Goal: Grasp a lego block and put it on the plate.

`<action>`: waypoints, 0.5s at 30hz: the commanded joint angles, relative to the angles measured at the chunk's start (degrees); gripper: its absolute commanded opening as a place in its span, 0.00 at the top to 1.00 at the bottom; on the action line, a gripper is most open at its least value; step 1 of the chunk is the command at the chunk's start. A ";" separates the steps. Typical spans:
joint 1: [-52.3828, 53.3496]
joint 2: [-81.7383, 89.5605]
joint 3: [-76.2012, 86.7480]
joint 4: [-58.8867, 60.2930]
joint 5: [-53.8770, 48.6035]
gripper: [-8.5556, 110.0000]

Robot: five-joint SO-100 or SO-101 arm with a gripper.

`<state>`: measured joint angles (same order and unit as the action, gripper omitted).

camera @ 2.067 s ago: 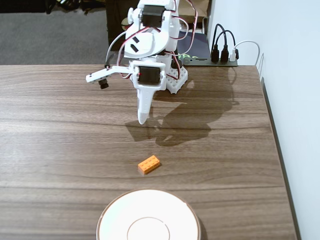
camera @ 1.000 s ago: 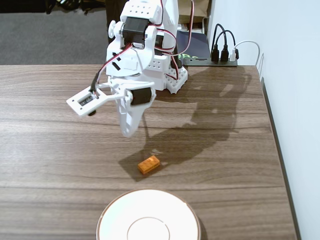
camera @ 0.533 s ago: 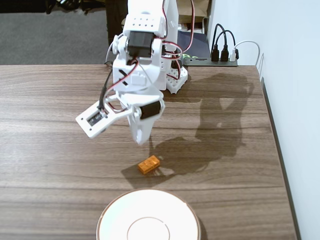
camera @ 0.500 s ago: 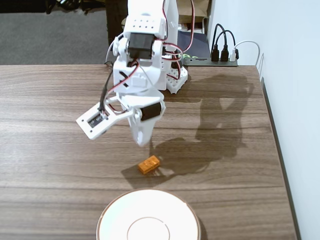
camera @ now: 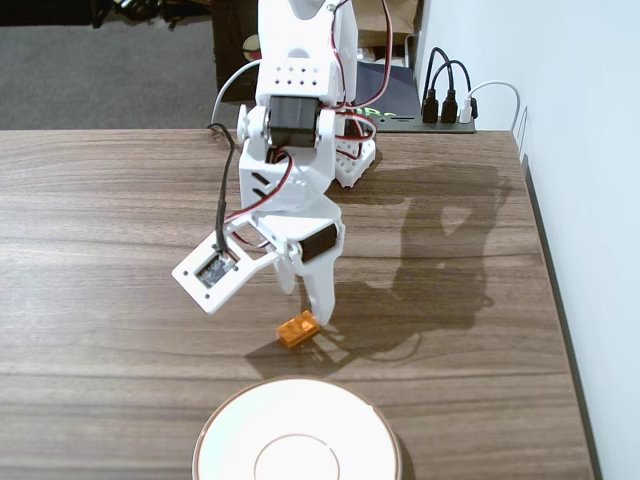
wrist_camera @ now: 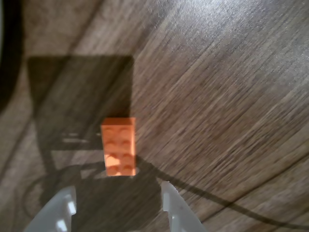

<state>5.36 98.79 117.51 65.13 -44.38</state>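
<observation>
The small orange plastic lego block [camera: 298, 327] with two rows of bumps on top lay flat on the brown wooden table [camera: 120, 330]. In the fixed view it sat a little way above the big round white plate [camera: 298, 432] with the thin dark edge, and it did not touch the plate. The plate was at the bottom of that view, partly cut off.

The white robot arm [camera: 295, 120] leaned down over the table from its base at the far edge. Its white two-finger gripper [camera: 305, 305] hung right over the block, with the tip of one finger [camera: 320, 300] just beside the block's top end. In the wrist view the gripper [wrist_camera: 118, 203] came in from the bottom, and its two fingers were spread partly apart. The block [wrist_camera: 119, 146] lay just past the fingertips, lined up with the gap between them. The pictures did not show for sure if a finger touched the block.

A dark shadow of the arm fell on the table around the block. Black cables [camera: 445, 85] were plugged in at the far right corner by the white wall [camera: 570, 150].
</observation>
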 commanded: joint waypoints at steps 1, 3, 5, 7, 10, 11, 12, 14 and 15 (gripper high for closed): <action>0.44 -1.23 -3.08 -0.26 -1.67 0.74; 0.79 -2.37 -3.78 -0.35 -2.11 0.74; 1.05 -3.34 -4.48 -0.35 -2.55 0.74; 1.23 -4.04 -5.19 -0.44 -2.81 0.74; 1.49 -4.83 -5.89 -0.53 -3.52 0.74; 1.49 -5.10 -6.15 -0.53 -3.78 0.75; 1.58 -5.36 -6.24 -0.53 -4.13 0.75; 1.58 -5.98 -6.42 -0.79 -4.83 0.75; 1.58 -6.15 -6.42 -0.97 -5.10 0.75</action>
<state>6.94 92.64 113.55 64.78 -48.78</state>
